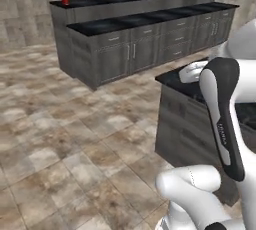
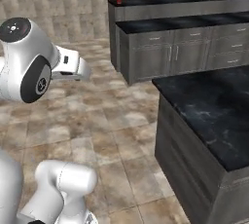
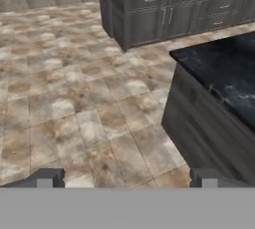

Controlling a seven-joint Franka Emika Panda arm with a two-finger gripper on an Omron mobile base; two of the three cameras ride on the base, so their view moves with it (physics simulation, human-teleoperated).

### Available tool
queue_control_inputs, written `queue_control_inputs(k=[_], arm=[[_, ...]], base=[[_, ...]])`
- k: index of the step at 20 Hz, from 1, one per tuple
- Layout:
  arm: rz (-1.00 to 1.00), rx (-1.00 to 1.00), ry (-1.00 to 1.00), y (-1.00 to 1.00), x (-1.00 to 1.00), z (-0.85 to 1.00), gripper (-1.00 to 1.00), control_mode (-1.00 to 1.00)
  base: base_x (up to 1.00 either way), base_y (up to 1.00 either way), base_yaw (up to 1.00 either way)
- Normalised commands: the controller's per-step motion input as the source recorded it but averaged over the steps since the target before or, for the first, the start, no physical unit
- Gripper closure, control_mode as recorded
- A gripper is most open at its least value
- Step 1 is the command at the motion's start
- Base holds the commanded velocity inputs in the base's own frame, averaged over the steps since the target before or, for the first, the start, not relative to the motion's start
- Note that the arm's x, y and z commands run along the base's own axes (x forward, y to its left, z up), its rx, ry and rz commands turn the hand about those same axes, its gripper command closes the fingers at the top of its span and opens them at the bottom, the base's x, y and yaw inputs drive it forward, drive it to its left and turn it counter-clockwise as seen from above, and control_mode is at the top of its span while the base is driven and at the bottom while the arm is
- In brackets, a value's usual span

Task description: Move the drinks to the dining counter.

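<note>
The arm (image 1: 225, 119) was glossy white with rounded, bulbous link housings and dark charcoal joint panels. One long dark panel carried small pale lettering, too small to read. A round dark cap sat on one joint.
</note>
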Motion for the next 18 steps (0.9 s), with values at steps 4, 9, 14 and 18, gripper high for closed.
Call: queue_control_inputs(k=[4, 9, 14, 18], arm=[[0.0, 0.0, 0.0, 0.0, 0.0, 0.0, -1.0, 1.0], [0.0, 0.0, 0.0, 0.0, 0.0, 0.0, -1.0, 1.0], [0.0, 0.0, 0.0, 0.0, 0.0, 0.0, -1.0, 1.0], [0.0, 0.0, 0.0, 0.0, 0.0, 0.0, -1.0, 1.0]], base=[[-0.44, -1.0, 0.0], [-0.51, -1.0, 0.0], [0.19, -1.0, 0.14], [0.29, -1.0, 0.34]])
